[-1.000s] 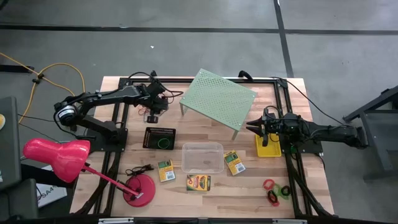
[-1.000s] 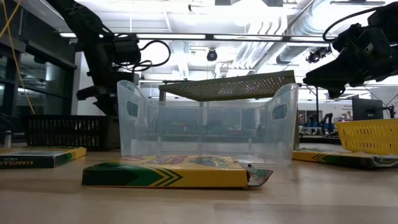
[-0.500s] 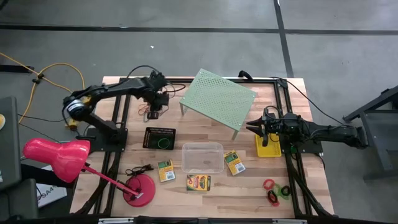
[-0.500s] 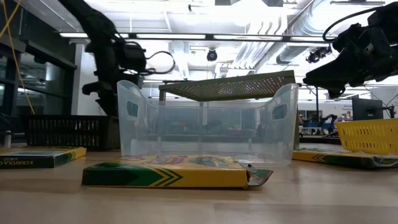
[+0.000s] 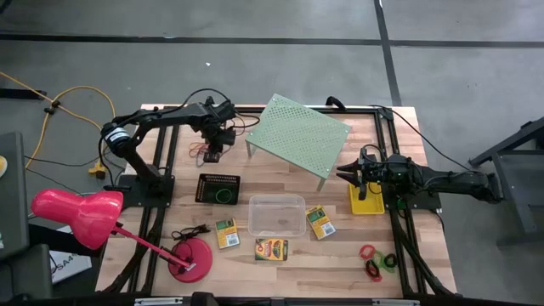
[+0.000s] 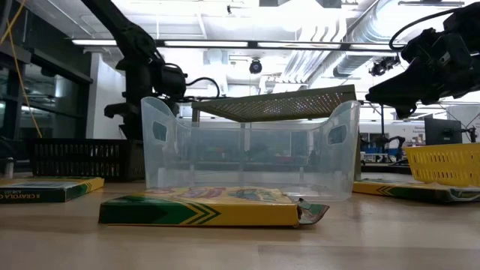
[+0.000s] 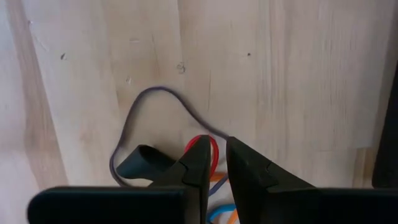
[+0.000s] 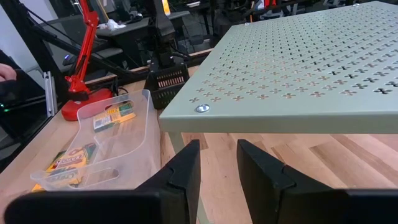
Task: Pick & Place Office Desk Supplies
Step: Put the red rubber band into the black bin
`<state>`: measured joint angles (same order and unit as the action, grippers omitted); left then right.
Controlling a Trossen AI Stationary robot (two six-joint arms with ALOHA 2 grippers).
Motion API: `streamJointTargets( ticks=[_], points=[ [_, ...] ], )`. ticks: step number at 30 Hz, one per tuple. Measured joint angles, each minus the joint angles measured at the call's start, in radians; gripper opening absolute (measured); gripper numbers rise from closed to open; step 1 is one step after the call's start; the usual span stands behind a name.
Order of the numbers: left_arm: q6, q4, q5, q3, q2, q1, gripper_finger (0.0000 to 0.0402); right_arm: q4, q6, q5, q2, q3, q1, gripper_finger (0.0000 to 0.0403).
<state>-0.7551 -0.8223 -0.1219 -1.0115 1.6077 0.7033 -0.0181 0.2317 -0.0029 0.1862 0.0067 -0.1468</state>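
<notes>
A tangle of thin rubber bands (image 5: 207,157) lies on the wood at the far left. In the left wrist view it shows a purple loop (image 7: 155,93), a red band (image 7: 210,144) and orange and blue bits. My left gripper (image 7: 217,144) points down right over them, its fingertips a narrow gap apart; I cannot tell if they touch the bands. A black mesh tray (image 5: 218,188) holds a green ring (image 5: 223,195). Three card boxes (image 5: 225,232) (image 5: 271,249) (image 5: 320,221) lie flat around the clear tub (image 5: 276,215). My right gripper (image 8: 217,163) hovers open above the yellow basket (image 5: 365,204).
The pale green perforated shelf (image 5: 302,140) stands at the far middle, between the two arms. A pink-red lamp (image 5: 76,214) with its base (image 5: 189,257) takes up the near left corner. Red, green and black rings (image 5: 376,260) lie near the right front edge.
My left gripper has moved a little toward the table's right edge, over the rubber bands, and has tipped more steeply downward as its arm swung in. The bands lie where they were.
</notes>
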Motion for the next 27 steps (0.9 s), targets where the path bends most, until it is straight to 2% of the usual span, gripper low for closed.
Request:
streamJointTargets(
  ticks=[5,20,27],
  points=[
    [0.001,0.01,0.027,0.0,0.0,0.0,0.0047,0.0,0.0,0.0,0.0,0.0,0.0,0.0094],
    [0.03,0.01,0.008,0.0,0.001,0.041,0.0049,0.0,0.0,0.0,0.0,0.0,0.0,0.0094],
    [0.03,0.01,-0.006,0.0,0.001,0.042,0.0098,0.0,0.0,0.0,0.0,0.0,0.0,0.0094]
  ],
)
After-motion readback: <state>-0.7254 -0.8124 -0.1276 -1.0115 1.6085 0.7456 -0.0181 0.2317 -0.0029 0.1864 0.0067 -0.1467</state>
